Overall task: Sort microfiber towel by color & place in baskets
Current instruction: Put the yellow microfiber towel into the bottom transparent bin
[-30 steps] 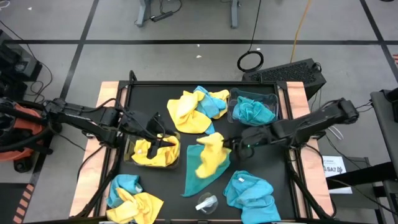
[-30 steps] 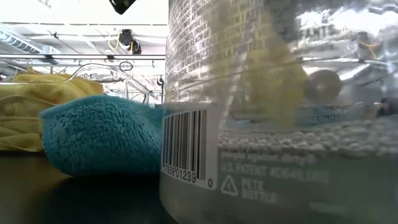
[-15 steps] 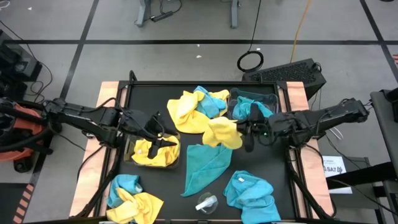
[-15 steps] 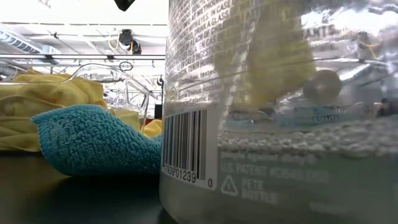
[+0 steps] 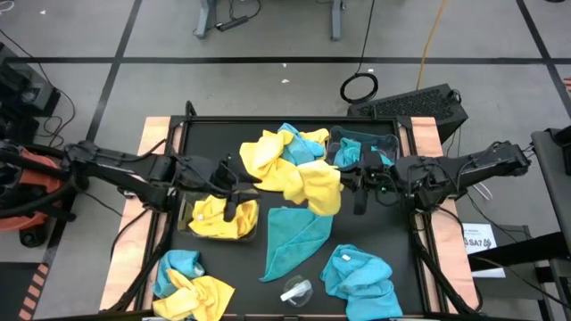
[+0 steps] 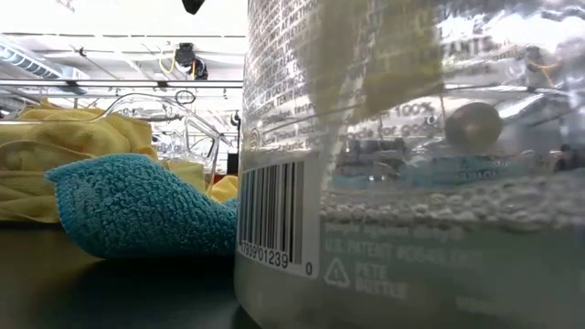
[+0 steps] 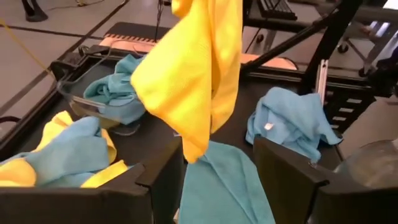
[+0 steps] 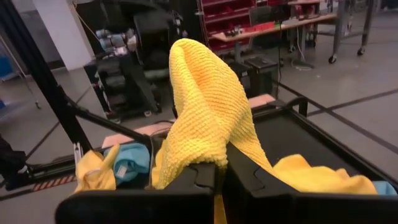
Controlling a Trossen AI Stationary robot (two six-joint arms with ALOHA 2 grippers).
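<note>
Right gripper [image 5: 353, 181], over mid-table beside the right basket [image 5: 393, 141]: fingers pinched on a yellow towel [image 5: 319, 185], cloth lifted clear and hanging above a flat teal towel [image 5: 296, 234]. Left gripper [image 5: 234, 189], above the left basket [image 5: 187, 220] of yellow cloths: fingers spread, nothing between them, pointed toward the hanging towel. Right basket: teal cloths inside. Far side of the table: mixed yellow-and-teal heap [image 5: 284, 152]. Near left corner: another mixed pile [image 5: 189, 283]. Near right: crumpled teal pile [image 5: 359, 273]. Near edge: small clear plastic bottle [image 5: 296, 291], filling most of the low view.
</note>
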